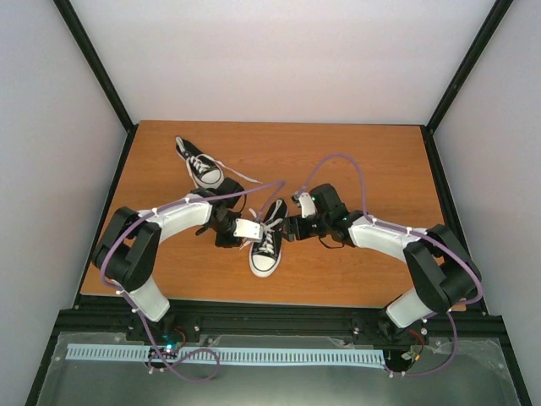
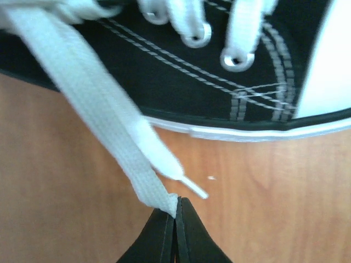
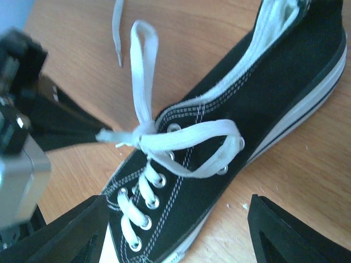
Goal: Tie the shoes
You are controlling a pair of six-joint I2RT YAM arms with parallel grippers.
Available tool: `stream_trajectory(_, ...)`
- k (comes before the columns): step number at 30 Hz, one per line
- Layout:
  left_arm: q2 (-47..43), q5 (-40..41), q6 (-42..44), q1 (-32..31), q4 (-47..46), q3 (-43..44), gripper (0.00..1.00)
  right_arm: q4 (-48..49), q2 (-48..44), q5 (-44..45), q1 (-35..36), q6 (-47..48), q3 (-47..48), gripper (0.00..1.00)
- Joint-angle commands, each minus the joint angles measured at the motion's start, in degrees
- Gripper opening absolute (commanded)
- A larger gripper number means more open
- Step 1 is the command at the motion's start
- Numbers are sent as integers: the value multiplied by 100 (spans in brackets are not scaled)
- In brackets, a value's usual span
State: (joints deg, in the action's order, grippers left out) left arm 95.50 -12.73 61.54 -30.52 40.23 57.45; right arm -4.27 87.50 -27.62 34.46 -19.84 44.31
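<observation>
Beside the sneaker [image 2: 181, 90], left fingers [image 2: 154, 242] tight on lace [image 2: 93, 104].

The left end effector [image 2: 175, 216] shows at the bottom centre as two black fingers pressed tight together, pinching a flat white lace [image 2: 98, 109] at their very tips. The lace runs from the pinch up and left to the top left corner, blurred along its length. Its thin plastic tip [image 2: 194, 189] juts out just above the fingertips. Across the top lies the black canvas side of a shoe [image 2: 181, 93] with pale double stitching, metal eyelets [image 2: 237, 60] threaded with white lacing, a white sole edge and a white toe cap [image 2: 329, 66] at the right. Wood-grain counter [image 2: 274, 208] fills the rest.
</observation>
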Motion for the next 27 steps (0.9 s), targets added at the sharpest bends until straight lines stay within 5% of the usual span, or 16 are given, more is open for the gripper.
stream_trajectory(1, -61, -473, -406, -121, 669, -143, 1, 860, 83, 136, -27, -572, -74, 72)
stream_trajectory(10, 45, -779, -979, -191, 531, -107, 1, 1474, 405, 538, -7, -1393, -99, 70)
stream_trajectory(20, 63, -879, -1066, -191, 540, -151, 1, 1392, 940, 702, 287, -1283, 315, 60)
stream_trajectory(27, 38, -853, -1052, -197, 552, -172, 8, 1363, 983, 813, 296, -1175, 345, 35)
